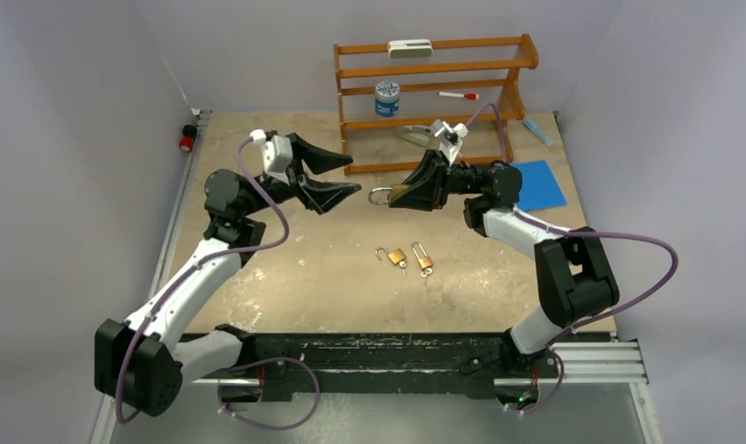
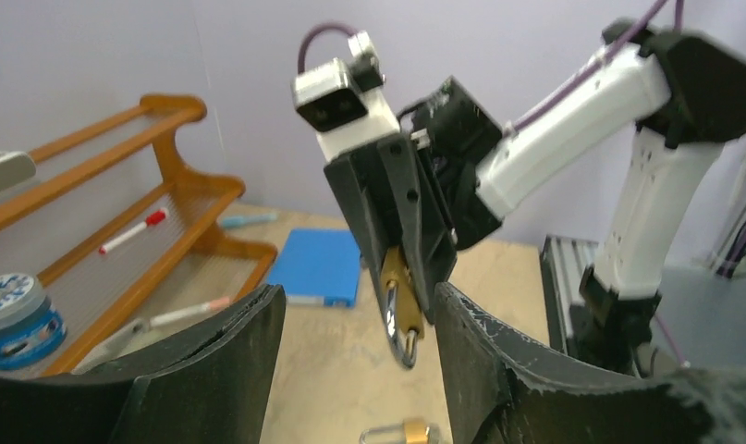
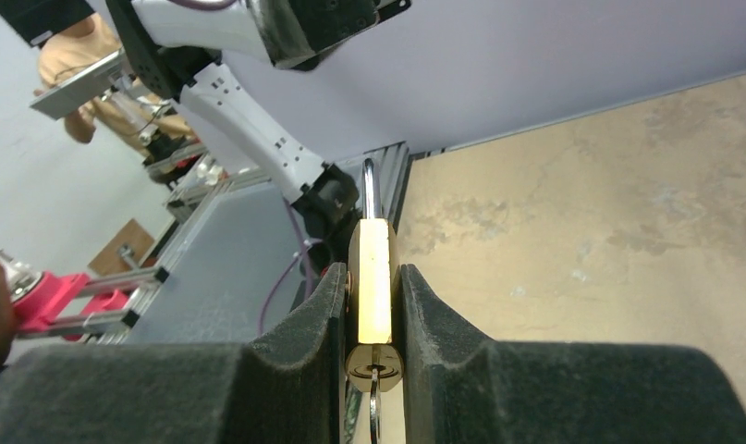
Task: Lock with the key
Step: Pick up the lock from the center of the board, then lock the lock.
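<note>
Two spare padlocks (image 1: 397, 256) lie on the desk (image 1: 304, 277), nearest the arm bases. Farther in, the right claw (image 1: 408, 194) is clamped on the brass padlock (image 3: 373, 277), held above the desk with its long axis level. Its shackle points toward the left claw (image 1: 354, 176), whose jaws stand apart just beside it, and the key (image 3: 373, 416) sits in the opposite end.

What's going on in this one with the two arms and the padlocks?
The right end effector is shut on a brass padlock, held up off the table, with a key sitting in its keyhole. The left end effector is open, pointing at the padlock's shackle end and touching nothing. Two more padlocks lie on the table nearer the bases.
</note>
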Available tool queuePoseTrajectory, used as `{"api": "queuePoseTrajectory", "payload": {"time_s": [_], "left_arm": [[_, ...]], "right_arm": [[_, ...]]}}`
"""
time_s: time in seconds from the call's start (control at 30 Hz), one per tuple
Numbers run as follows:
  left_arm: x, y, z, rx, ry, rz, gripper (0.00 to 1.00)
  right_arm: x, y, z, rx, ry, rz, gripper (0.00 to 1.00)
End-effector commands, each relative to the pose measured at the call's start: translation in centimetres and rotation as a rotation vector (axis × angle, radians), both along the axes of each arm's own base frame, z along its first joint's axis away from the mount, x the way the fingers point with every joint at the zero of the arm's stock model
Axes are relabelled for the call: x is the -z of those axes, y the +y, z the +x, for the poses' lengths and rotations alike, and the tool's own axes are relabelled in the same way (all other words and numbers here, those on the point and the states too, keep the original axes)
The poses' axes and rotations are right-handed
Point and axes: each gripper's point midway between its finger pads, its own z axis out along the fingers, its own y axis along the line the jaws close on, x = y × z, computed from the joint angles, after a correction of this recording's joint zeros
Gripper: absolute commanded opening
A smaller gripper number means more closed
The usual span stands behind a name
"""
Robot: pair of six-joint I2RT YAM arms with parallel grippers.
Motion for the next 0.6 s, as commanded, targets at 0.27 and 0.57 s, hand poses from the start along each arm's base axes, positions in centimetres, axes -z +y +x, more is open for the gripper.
{"api": "queuePoseTrajectory", "payload": {"time_s": [0.27,0.57], "left_arm": [[8.2,-0.5,-1.7,0.174,0.005,0.338,0.56],[10.7,0.4,-6.3,0.434,-0.158,0.467,0.56]], "right_arm": [[-3.9,-1.2,-3.4,-0.027,-0.335,0.080,0.00],[-3.5,-1.1,-3.1,-0.019,-0.332,0.084,0.00]]}}
